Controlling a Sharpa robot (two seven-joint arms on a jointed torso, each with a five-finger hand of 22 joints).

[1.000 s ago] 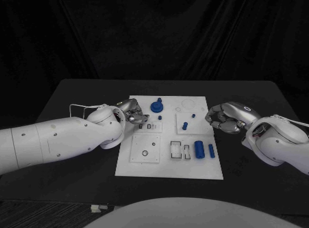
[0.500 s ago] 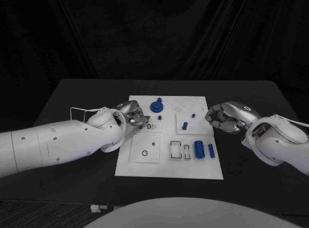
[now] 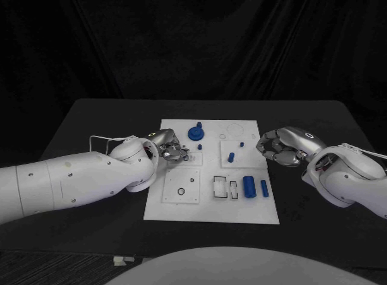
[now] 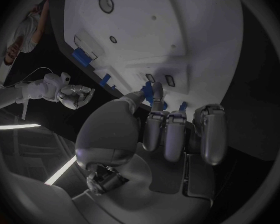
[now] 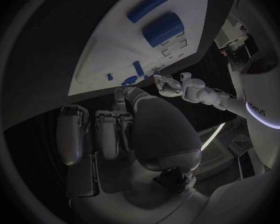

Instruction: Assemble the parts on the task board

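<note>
The white task board (image 3: 212, 205) lies mid-table. On it stand a blue knob (image 3: 197, 132), a blue peg (image 3: 231, 157) and a tiny peg (image 3: 242, 144); a thick blue cylinder (image 3: 249, 183) and a slimmer one (image 3: 264, 188) lie near its right side. My left hand (image 3: 167, 148) hovers over the board's left upper part, by the small slots (image 3: 189, 158). In the left wrist view its thumb and a finger pinch a small blue part (image 4: 147, 91). My right hand (image 3: 282, 148) hangs just off the board's right edge, fingers curled in on nothing.
A square plate with a round hole (image 3: 182, 190) sits on the board's near left. Rectangular recesses (image 3: 220, 186) lie beside the cylinders. Black table (image 3: 99, 119) surrounds the board, with dark curtain behind.
My left hand has crept a little nearer and rightward over the board's left part, toward the small slots. The right hand has stayed put.
</note>
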